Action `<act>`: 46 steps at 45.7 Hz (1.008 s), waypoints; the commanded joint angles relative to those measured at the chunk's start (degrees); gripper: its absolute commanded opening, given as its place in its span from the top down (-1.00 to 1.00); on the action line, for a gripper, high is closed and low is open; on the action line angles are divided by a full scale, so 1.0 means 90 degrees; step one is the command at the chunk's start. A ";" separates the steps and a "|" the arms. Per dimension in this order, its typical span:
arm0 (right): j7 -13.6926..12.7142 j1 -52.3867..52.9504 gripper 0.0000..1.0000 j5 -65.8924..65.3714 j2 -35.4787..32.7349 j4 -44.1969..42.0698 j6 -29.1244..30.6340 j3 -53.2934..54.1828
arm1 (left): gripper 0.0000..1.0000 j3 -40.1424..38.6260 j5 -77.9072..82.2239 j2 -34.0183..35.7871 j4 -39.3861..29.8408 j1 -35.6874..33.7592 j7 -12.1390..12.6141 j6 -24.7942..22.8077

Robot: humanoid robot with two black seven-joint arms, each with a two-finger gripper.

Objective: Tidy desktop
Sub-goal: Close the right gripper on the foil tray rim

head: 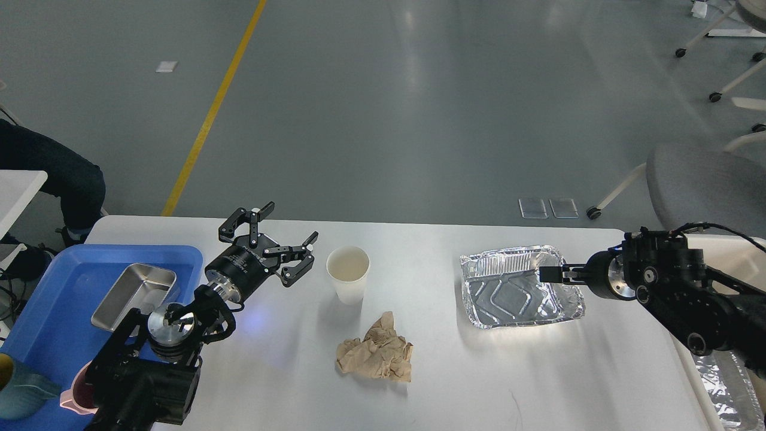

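The white desktop [598, 371] holds a white paper cup [347, 273], a crumpled ball of brown paper [377, 353] and an empty foil tray [514, 290]. My left gripper [289, 222] hovers open just left of the cup, with nothing between its fingers. My right gripper [549, 274] reaches in from the right and sits over the right part of the foil tray. It is seen edge-on as one thin black tip, so its fingers cannot be told apart.
A blue tray [54, 293] at the left edge holds a steel pan [134, 296], a teal cup [18, 392] and a pink cup [81, 395]. A cream bin [748, 251] with another foil tray [721, 383] stands off the right edge. A grey chair [700, 185] is behind it.
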 commanded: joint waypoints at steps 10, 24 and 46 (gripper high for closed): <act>0.0006 0.0033 -1.00 0.0000 0.0183 -0.0310 -0.0152 -0.0032 | -1.00 0.0000 0.0001 -0.0011 -0.0010 0.0074 -0.0002 0.0000; 0.0016 0.0043 -1.00 0.0000 0.0134 -0.0378 -0.0357 -0.0286 | -1.00 0.0000 0.0001 -0.0011 -0.0020 0.0084 -0.0002 0.0000; 0.0192 0.0043 -1.00 0.0000 0.0144 -0.0847 -0.0943 -0.0794 | -1.00 0.0000 0.0001 -0.0001 -0.0089 0.0220 -0.0011 0.0000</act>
